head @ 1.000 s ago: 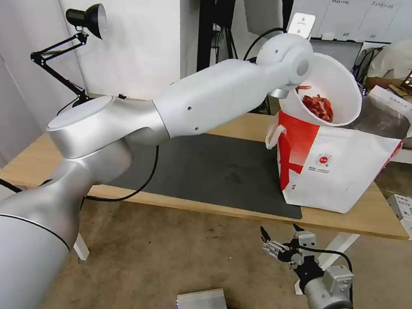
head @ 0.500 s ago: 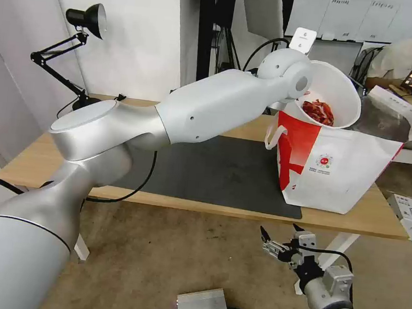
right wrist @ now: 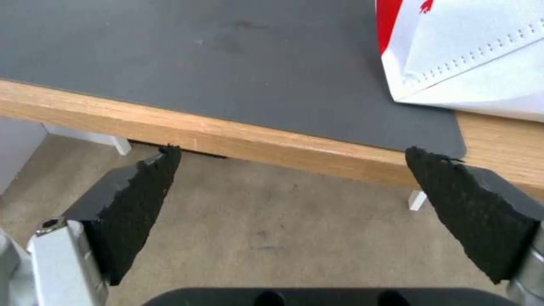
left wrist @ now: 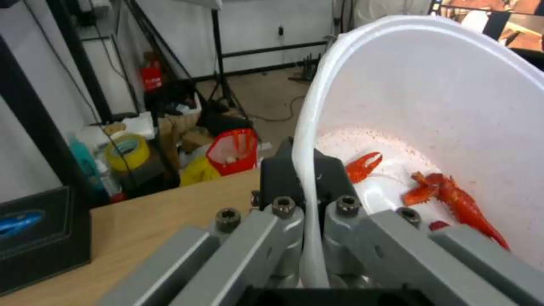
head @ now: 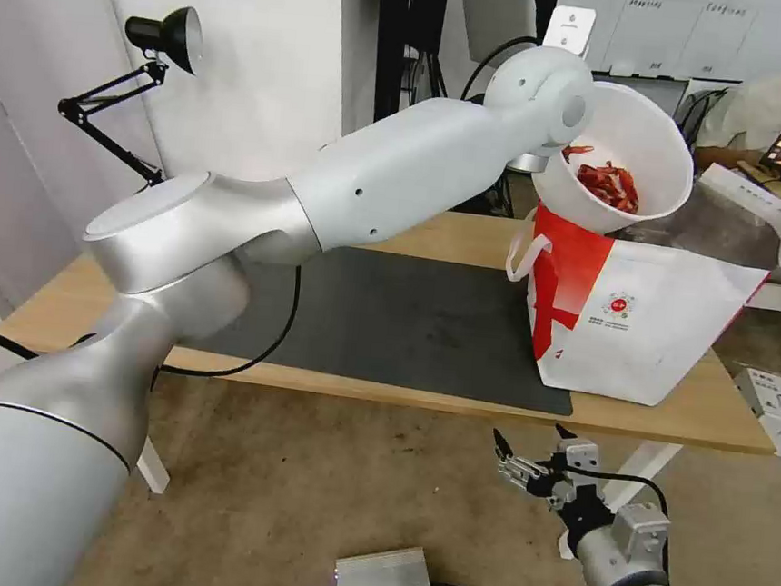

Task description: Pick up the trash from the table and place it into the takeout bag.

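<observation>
One white bowl (head: 623, 158) holding perhaps five red scraps (head: 608, 185) hangs tilted above the one takeout bag (head: 639, 319), rim clamped by the left gripper (left wrist: 306, 182), while the right gripper (head: 527, 446) waits spread wide at five o'clock below the table (head: 454, 401).

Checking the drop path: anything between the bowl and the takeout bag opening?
Nothing visible. The left claw grips the rim of the tilted white bowl right above the open takeout bag. Right claw is parked open below the table edge.
</observation>
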Available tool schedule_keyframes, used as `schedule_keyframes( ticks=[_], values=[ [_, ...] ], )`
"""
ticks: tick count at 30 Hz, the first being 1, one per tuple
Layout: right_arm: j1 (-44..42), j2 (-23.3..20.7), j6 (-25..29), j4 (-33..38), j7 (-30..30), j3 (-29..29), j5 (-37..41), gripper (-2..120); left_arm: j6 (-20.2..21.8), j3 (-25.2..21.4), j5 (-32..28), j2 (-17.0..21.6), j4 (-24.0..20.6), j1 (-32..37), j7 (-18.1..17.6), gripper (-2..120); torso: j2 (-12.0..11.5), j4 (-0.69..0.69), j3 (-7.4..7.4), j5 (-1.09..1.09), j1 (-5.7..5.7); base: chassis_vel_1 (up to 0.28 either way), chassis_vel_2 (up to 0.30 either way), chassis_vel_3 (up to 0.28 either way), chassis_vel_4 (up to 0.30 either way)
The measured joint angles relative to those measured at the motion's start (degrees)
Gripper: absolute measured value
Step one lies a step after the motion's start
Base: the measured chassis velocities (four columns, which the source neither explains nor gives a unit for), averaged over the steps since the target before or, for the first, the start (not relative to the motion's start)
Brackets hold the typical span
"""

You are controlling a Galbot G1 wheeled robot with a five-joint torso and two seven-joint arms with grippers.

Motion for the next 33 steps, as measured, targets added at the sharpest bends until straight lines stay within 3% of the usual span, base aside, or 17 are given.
schedule_keyframes(
  ticks=[14, 33],
  values=[
    [0.00, 0.00, 0.00, 0.00, 0.00, 0.00, 0.00, 100, -1.20, 4.34, 7.21, -0.02, -1.07, 1.76, 2.58, 0, 0.00, 0.00, 0.00, 0.00, 0.00, 0.000, 0.000, 0.000, 0.000],
    [0.00, 0.00, 0.00, 0.00, 0.00, 0.00, 0.00, 100, -0.83, 4.44, 8.34, 0.09, -3.08, 2.83, 2.97, 0, 0.00, 0.00, 0.00, 0.00, 0.00, 0.000, 0.000, 0.000, 0.000]
  ],
)
